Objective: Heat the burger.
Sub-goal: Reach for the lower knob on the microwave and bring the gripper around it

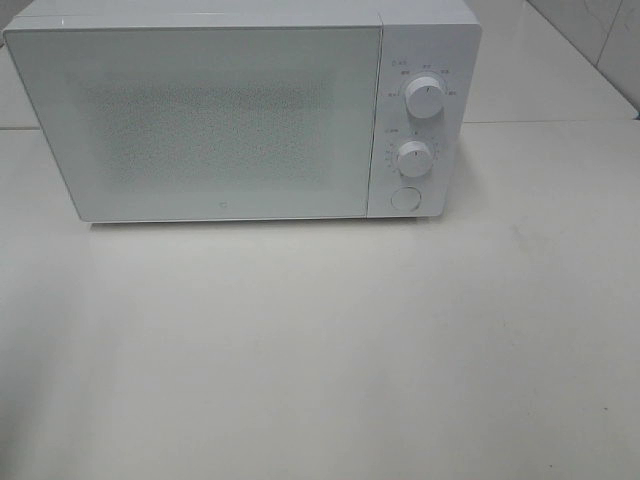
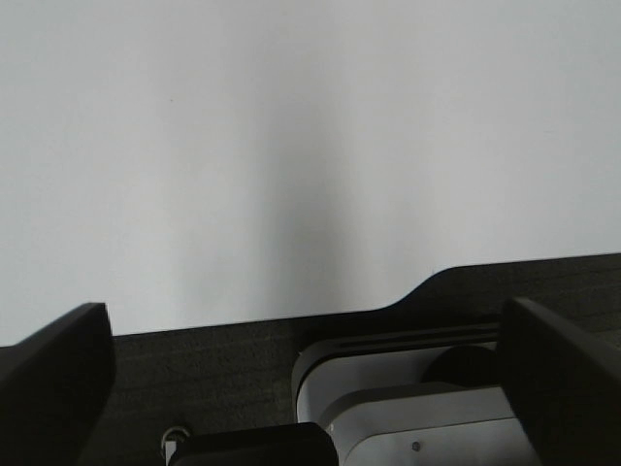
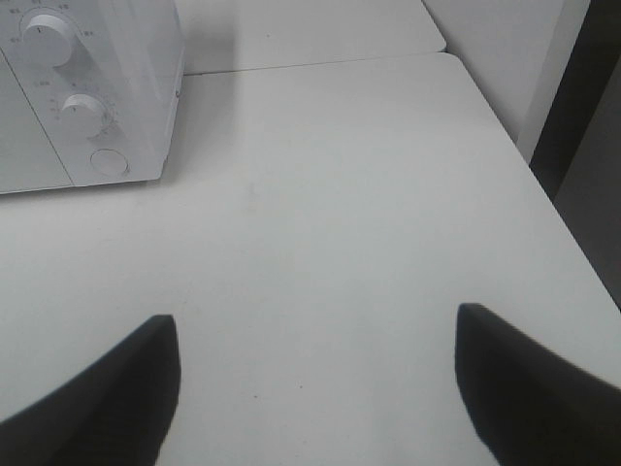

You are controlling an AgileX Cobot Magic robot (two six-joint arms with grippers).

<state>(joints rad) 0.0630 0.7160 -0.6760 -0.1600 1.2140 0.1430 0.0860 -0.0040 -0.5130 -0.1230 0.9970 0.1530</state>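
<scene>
The burger is out of view in all three frames. A white microwave (image 1: 240,110) stands at the back of the white table (image 1: 320,350) with its door shut, and nothing shows through the frosted door. Its two dials (image 1: 424,98) and round button (image 1: 404,198) are on the right side. Neither gripper appears in the exterior high view. In the left wrist view my left gripper (image 2: 306,320) is open and empty over a white surface and a black pad (image 2: 243,359). My right gripper (image 3: 315,320) hangs open and empty above the table, right of the microwave (image 3: 87,87).
The table's right edge (image 3: 572,243) drops to a dark gap beside a white wall panel (image 3: 505,49). A seam (image 3: 310,63) joins a second table behind. A white and grey arm base (image 2: 408,408) sits close under the left gripper.
</scene>
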